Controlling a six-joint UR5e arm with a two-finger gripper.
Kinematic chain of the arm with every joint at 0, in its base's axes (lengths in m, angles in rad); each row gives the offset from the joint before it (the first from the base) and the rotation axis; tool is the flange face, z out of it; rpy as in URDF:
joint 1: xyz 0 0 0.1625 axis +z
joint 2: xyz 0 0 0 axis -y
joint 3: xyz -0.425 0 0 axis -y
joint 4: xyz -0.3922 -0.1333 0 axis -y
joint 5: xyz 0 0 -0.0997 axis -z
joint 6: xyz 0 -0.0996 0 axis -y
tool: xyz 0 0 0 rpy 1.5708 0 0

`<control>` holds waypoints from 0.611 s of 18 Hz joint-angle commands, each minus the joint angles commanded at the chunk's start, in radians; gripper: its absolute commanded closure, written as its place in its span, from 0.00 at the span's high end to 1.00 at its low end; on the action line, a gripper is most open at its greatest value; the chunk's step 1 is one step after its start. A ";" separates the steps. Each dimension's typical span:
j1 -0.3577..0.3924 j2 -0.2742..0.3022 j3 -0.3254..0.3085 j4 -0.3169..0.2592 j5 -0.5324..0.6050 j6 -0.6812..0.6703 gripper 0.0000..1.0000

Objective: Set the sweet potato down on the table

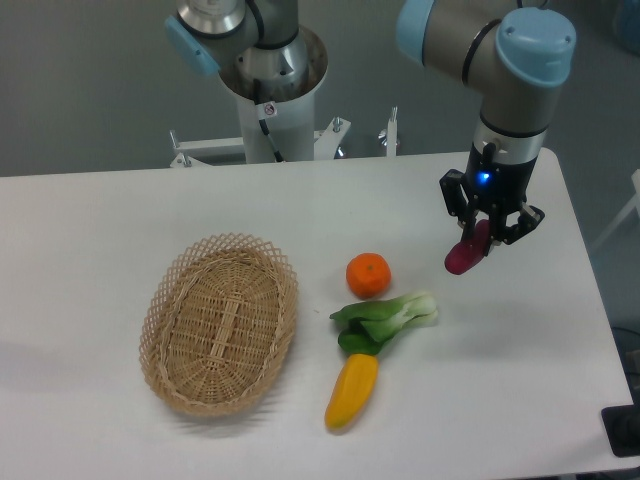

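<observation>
Fixed camera, single view. My pincer [487,236] hangs over the right part of the white table [120,215], fingers pinching the sweet potato [468,250]. The sweet potato is tilted, its upper end between my fingers, its lower rounded end sticking out down and to the left of them. That lower end hangs well clear of the tabletop.

Open room: bare tabletop lies beneath the pincer and to its right, running to the table's right edge, which is near. Toward the camera from the pincer the surface stays bare down to the front edge. Behind the pincer the far edge of the table is close.

Obstacles, all to the pincer's left: the bok choy is nearest, then the orange, apart from the sweet potato. Below and left of the pincer lies the bok choy [388,318], with a yellow pepper [351,391] touching its dark green end. The oval wicker basket [166,300] is well apart, far left.

Hidden or cut off: my fingertips are dark and hard to separate from the sweet potato's upper end. My arm is cropped at the top of the frame. A second robot base [272,95] stands behind the table, its upper part cut off.
</observation>
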 joint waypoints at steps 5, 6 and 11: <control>0.002 0.002 0.000 -0.003 0.000 0.000 0.33; 0.002 0.002 0.000 -0.002 0.002 0.000 0.33; -0.003 -0.003 -0.005 0.003 0.002 -0.003 0.33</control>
